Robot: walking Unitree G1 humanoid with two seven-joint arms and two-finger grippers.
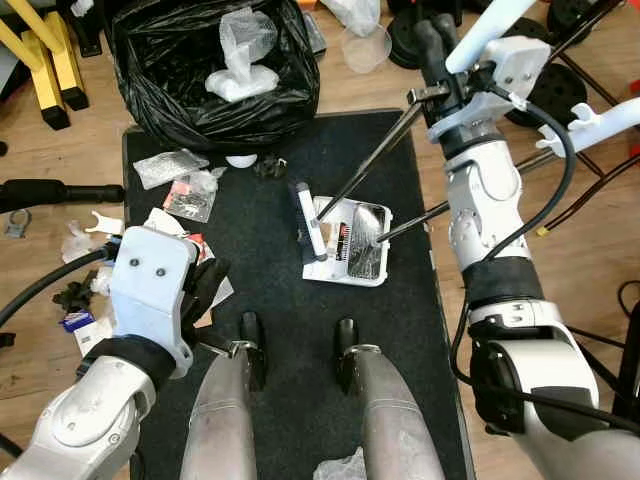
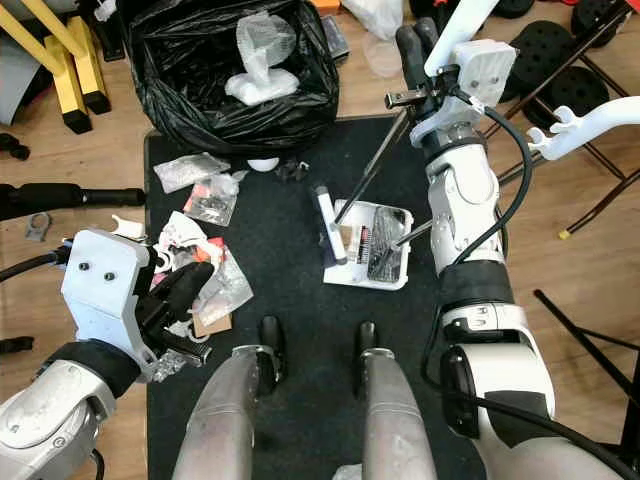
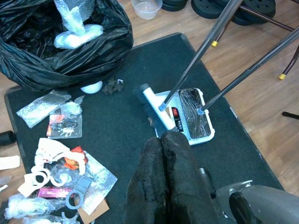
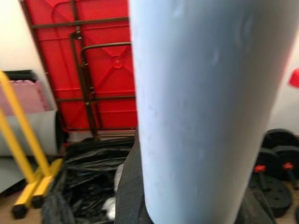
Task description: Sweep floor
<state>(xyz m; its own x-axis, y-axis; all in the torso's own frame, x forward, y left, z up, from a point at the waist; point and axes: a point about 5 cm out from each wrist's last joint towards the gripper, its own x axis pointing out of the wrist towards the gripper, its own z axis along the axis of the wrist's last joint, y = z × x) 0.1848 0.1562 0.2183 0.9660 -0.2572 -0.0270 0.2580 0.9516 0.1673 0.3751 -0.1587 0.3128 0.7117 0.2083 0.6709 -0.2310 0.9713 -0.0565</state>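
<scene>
- The right hand [image 1: 432, 45] is up high on the robot's right, w/ its black fingers wrapped tight round the pale blue handle [image 1: 490, 32] of the broom.
- The broom's thin dark pole goes down to the broom head [image 1: 306, 222], which has a white top & dark bristles. It lies on the black mat [image 1: 400, 180], touching the near-left edge of the dustpan [image 1: 358, 245].
- The dustpan is white w/ a shiny dark inside. It sits on the mat in front of the robot's feet. A 2nd thin pole goes up from it.
- The left hand [image 3: 166, 182] is low on the left, over the mat. Its 2 black fingers are pressed together & hold nothing.
- Trash [image 2: 195, 250] lies on the left part of the mat: clear bags, red & white bits, card.
- A black bin bag [image 1: 215, 60] sits open at the far end of the mat, w/ clear plastic wrap inside.
- The floor [image 1: 60, 160] round the mat is wood.
</scene>
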